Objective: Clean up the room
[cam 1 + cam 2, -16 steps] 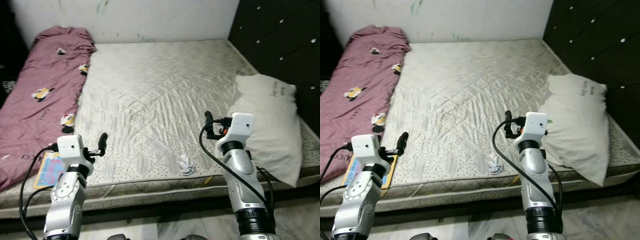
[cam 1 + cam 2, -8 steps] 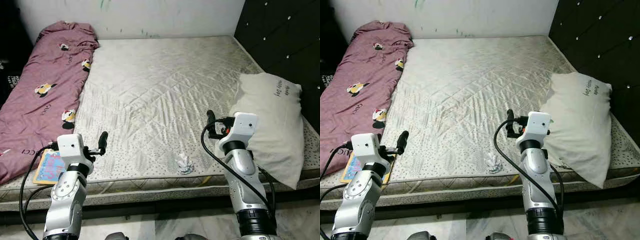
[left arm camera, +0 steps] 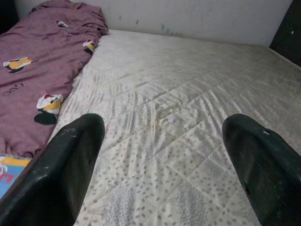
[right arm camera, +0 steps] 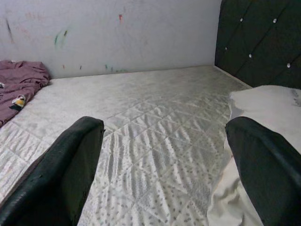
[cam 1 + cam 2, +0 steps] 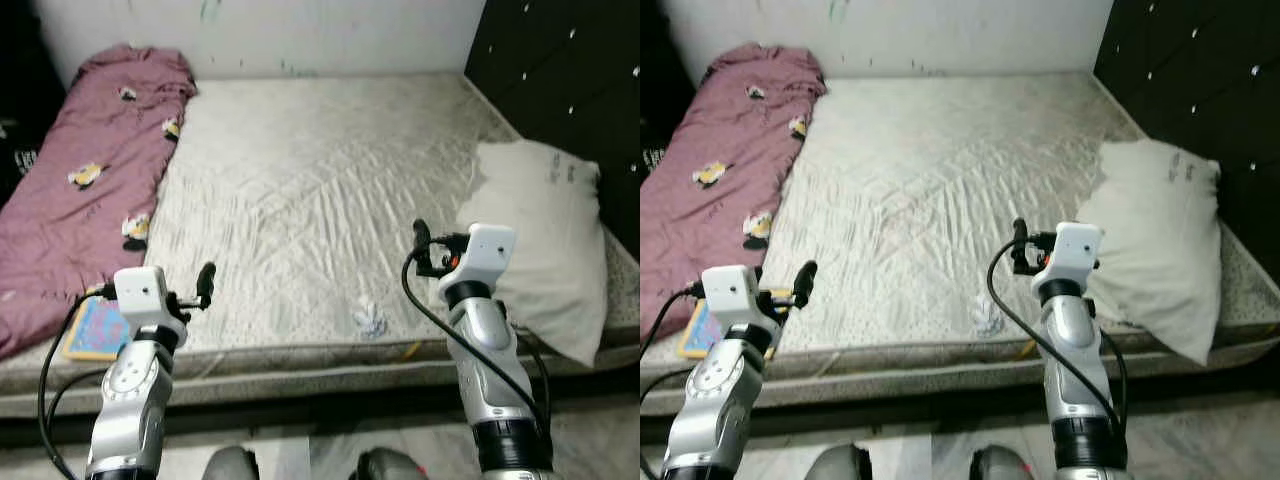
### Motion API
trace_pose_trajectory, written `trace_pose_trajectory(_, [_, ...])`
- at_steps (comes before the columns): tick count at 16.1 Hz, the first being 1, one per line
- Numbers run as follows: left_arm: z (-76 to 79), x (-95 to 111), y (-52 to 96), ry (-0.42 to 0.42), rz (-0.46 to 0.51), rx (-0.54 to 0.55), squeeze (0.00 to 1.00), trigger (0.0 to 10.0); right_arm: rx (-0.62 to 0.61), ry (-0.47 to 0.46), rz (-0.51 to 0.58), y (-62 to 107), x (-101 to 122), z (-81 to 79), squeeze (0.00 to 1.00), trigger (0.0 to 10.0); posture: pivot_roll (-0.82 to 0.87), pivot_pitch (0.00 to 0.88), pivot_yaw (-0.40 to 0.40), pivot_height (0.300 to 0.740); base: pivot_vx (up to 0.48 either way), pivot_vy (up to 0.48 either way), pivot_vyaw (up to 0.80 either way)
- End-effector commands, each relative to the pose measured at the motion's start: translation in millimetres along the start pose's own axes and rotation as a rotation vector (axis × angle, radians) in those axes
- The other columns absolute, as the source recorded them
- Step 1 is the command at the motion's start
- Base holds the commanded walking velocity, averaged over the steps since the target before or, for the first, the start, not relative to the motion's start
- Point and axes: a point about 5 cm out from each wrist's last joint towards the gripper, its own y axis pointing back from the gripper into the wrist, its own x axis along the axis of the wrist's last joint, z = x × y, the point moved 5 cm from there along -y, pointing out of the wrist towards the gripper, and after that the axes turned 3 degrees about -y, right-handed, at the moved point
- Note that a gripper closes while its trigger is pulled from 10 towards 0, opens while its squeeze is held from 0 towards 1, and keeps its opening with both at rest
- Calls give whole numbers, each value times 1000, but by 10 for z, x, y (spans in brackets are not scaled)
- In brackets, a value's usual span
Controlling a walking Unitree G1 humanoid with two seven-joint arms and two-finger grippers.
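You've got both grippers, left (image 3: 155, 155) and right (image 4: 162, 160), fingers spread apart over the bed's (image 5: 300, 180) front edge, crumpled paper (image 5: 371, 320) lying between them.

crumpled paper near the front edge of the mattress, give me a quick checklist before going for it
1. Crumpled paper in sight on the mattress, nothing on top of it: ok.
2. Right gripper open, holding nothing: ok.
3. Left gripper open, holding nothing: ok.
4. Right gripper over the paper: not ok, it hovers beyond it, toward the pillow.
5. Pillow and maroon blanket clear of the paper: ok.
6. Close enough to reach without stepping: cannot tell.
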Motion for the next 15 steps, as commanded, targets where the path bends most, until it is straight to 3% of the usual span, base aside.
trace_pose_trajectory(1, [-8,-3,6,-19,-6,1,0,10000,4,-2,9,2,30,-5,0,10000,-5,8,11,614,0,0,0])
trace_pose_trajectory(3, [-10,0,-2,-27,-5,5,0,10000,6,-3,9,-3,29,-8,0,10000,-5,6,10,594,0,0,0])
trace_pose_trajectory(15, [43,42,-16,-32,20,-29,0,10000,15,15,1,-22,12,-21,0,10000,-4,3,2,594,21,0,0])
